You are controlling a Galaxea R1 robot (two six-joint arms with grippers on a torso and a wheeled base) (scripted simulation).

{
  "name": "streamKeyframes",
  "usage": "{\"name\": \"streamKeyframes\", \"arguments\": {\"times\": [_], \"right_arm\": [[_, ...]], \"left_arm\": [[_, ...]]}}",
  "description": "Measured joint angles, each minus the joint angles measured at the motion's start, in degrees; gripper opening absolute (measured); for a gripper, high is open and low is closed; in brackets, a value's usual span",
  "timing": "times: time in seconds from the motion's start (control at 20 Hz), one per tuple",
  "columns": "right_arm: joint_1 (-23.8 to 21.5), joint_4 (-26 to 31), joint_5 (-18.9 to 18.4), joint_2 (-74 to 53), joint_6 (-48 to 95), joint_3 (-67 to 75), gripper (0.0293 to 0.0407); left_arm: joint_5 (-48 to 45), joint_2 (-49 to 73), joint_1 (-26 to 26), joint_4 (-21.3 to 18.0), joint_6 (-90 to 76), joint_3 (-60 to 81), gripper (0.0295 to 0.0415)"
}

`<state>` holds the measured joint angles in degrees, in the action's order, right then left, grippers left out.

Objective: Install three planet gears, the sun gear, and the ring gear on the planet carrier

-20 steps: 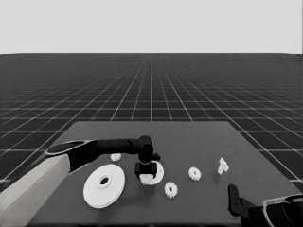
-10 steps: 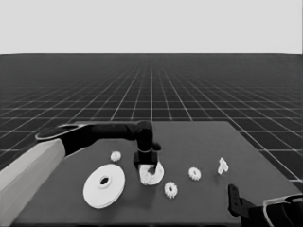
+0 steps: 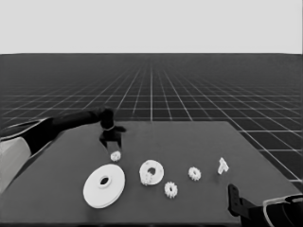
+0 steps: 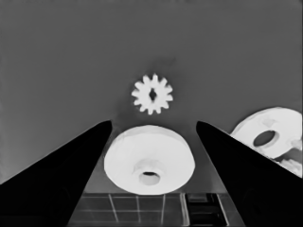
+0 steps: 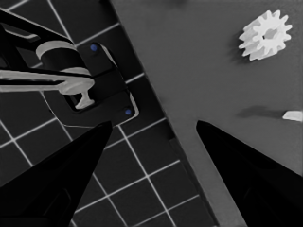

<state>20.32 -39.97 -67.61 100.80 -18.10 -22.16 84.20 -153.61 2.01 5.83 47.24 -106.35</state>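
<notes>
My left gripper (image 3: 111, 138) hangs open just behind a loose planet gear (image 3: 115, 156), and nothing is between its fingers. In the left wrist view that gear (image 4: 152, 94) lies past the open gripper (image 4: 153, 123). The ring gear, the larger round part (image 3: 104, 185) (image 4: 149, 165), lies flat at the front left. The planet carrier, the smaller round part (image 3: 152, 171) (image 4: 270, 135), sits mid-table with one gear (image 3: 149, 178) resting on it. Two more gears (image 3: 171, 189) (image 3: 194, 173) lie to its right. My right gripper (image 3: 234, 201) is parked open at the lower right corner.
A thin white piece (image 3: 222, 165) lies toward the table's right side. The right wrist view shows a gear (image 5: 265, 35), the thin white piece (image 5: 293, 115), the table's edge and dark machinery (image 5: 80, 90) over the floor grid.
The left gripper rose off the smaller round part and swung back and left to above the loose gear. A gear stays on the smaller round part. The right arm has not moved.
</notes>
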Motion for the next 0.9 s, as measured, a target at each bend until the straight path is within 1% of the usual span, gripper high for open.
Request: {"name": "streamKeyframes", "arguments": {"times": [0.1, 0.15, 0.2, 0.3, 0.6, 0.7, 0.75, 0.9], "right_arm": [[0.0, 0.0, 0.0, 0.0, 0.0, 0.0, 0.0385], [0.0, 0.0, 0.0, 0.0, 0.0, 0.0, 0.0385], [0.0, 0.0, 0.0, 0.0, 0.0, 0.0, 0.0385], [0.0, 0.0, 0.0, 0.0, 0.0, 0.0, 0.0385], [0.0, 0.0, 0.0, 0.0, 0.0, 0.0, 0.0385], [0.0, 0.0, 0.0, 0.0, 0.0, 0.0, 0.0385], [0.0, 0.0, 0.0, 0.0, 0.0, 0.0, 0.0385], [0.0, 0.0, 0.0, 0.0, 0.0, 0.0, 0.0385]], "left_arm": [[0.0, -0.2, 0.0, -0.1, -0.6, -0.7, 0.0385], [-3.0, -1.3, -3.6, 2.8, -1.9, -3.5, 0.0385], [-4.9, -2.4, -6.5, 4.3, -3.1, -6.0, 0.0385], [-6.9, -3.8, -8.8, 5.4, -4.6, -9.3, 0.0385], [-7.7, -4.6, -9.6, 5.7, -5.5, -11.1, 0.0385], [-7.8, -4.5, -9.6, 5.8, -5.5, -11.2, 0.0314], [-7.8, -4.5, -9.6, 5.8, -5.5, -11.3, 0.0312], [-7.8, -4.6, -9.6, 5.8, -5.5, -11.3, 0.0312]]}}
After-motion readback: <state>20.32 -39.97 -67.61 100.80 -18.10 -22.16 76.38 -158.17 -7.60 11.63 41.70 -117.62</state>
